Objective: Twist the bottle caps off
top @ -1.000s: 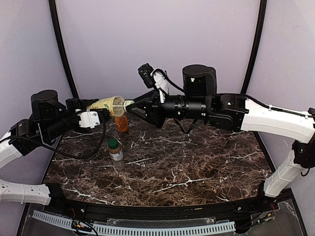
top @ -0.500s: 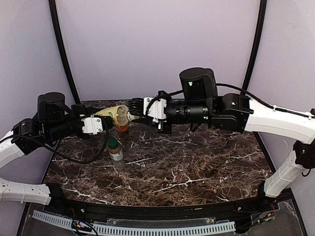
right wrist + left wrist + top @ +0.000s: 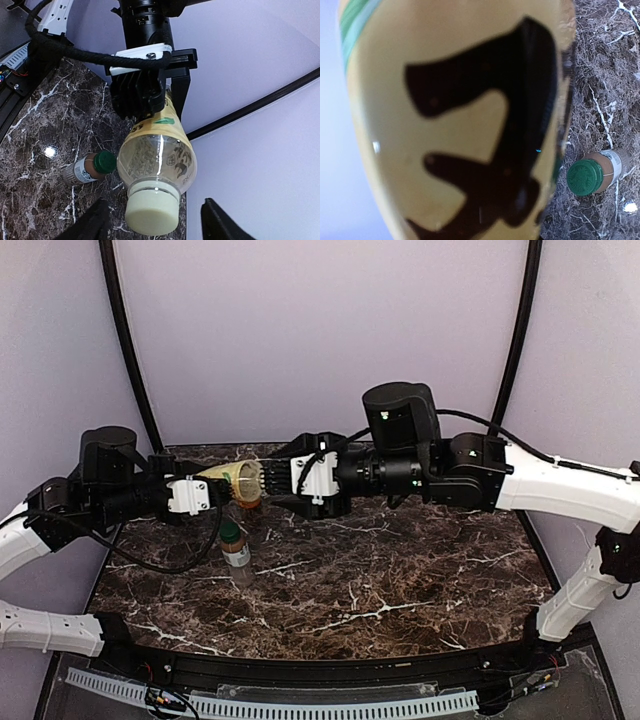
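Above the dark marble worktop (image 3: 400,580) the left gripper (image 3: 150,97) is closed around the yellow-green tea bottle (image 3: 157,150), held sideways. The right gripper (image 3: 154,225) is open, its fingers (image 3: 220,222) beside the cream-white cap (image 3: 151,212), not touching it

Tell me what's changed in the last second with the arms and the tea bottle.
The right gripper twisted on the cream cap, then opened; its fingers now stand either side of the cap, apart from it. The left gripper still holds the yellow-green bottle sideways in the air. The green-capped bottle has not moved.
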`<state>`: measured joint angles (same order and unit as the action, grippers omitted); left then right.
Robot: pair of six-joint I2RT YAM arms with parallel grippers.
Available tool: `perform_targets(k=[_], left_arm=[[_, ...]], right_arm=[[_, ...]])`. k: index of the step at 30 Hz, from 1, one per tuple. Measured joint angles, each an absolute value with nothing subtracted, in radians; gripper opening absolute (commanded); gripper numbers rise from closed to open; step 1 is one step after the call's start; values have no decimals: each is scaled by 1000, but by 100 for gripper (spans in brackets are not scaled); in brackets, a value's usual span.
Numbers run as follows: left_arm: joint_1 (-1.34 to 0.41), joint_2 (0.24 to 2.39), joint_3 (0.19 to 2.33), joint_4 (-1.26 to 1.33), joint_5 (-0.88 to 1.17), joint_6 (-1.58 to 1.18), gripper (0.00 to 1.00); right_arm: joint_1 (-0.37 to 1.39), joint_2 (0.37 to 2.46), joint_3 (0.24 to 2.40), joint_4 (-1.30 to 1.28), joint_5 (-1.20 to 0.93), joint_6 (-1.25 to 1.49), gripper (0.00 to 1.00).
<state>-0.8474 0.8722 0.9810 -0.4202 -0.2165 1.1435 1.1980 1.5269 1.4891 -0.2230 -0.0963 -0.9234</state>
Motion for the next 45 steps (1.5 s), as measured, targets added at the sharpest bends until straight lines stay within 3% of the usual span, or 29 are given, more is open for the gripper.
perform_targets(k=[2,10,20,25,39,45], left_arm=[[-847,873,981,-426,-216,1143,12],[-847,876,981,-433,-232,1144,13],[-847,873,939,-245,-323,1205,13],[-847,873,918,-168,-359,1246,13],[-847,869,909,-128,-368,1276,13],[-847,865,909,-128,-368,1277,13]], right_arm=[[1198,1527,1481,-218,-97,-909,96],[1204,1465,1444,-176,-112,-681,99],[1202,1443,1467,-52,47,248,84],[1195,1526,1475,-35,48,523,70],[1191,1558,1405,86,56,726,50],[1191,1517,1383,80,82,727,50]])
